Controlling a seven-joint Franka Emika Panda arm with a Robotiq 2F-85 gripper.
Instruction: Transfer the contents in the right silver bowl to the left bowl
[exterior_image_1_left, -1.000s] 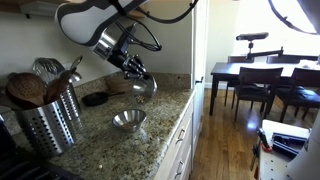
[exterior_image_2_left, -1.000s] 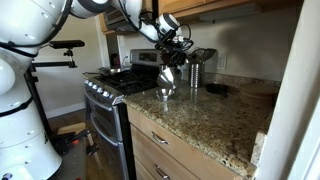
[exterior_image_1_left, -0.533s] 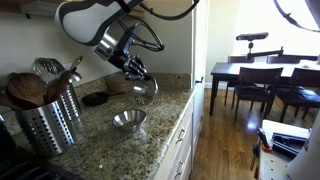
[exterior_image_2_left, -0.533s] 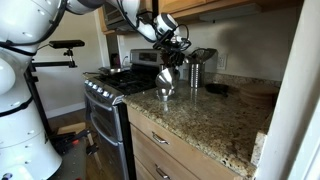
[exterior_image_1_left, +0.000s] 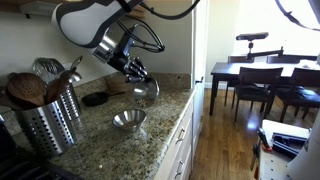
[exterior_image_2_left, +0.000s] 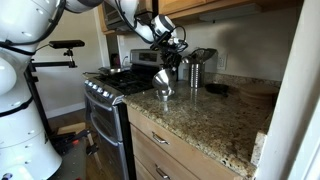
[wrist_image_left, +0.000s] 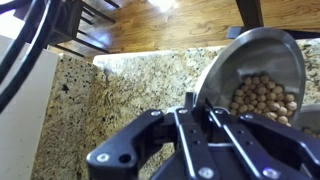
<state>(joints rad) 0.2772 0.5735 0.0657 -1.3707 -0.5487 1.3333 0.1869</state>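
The right bowl (wrist_image_left: 262, 60) hangs in the air over the counter (exterior_image_1_left: 150, 135), tipped steeply on its side so that its mouth faces up and sideways. The wrist view shows a heap of small round tan balls (wrist_image_left: 262, 100) lying against its lower wall. The gripper (wrist_image_left: 197, 102) pinches the bowl's thin rim, its fingers pressed together on the steel. In an exterior view the gripper (exterior_image_1_left: 137, 72) comes down from the upper left, with the bowl below it, above and a little farther along the counter than the left bowl (exterior_image_1_left: 128, 119). The left bowl sits upright on the granite, apart from the tilted one; some of the same tan balls lie inside it. At the near left stands a perforated steel holder (exterior_image_1_left: 45, 125) full of utensils, and a flat dark pan (exterior_image_1_left: 95, 99) rests by the wall. A stove (exterior_image_2_left: 105, 85) adjoins the counter.
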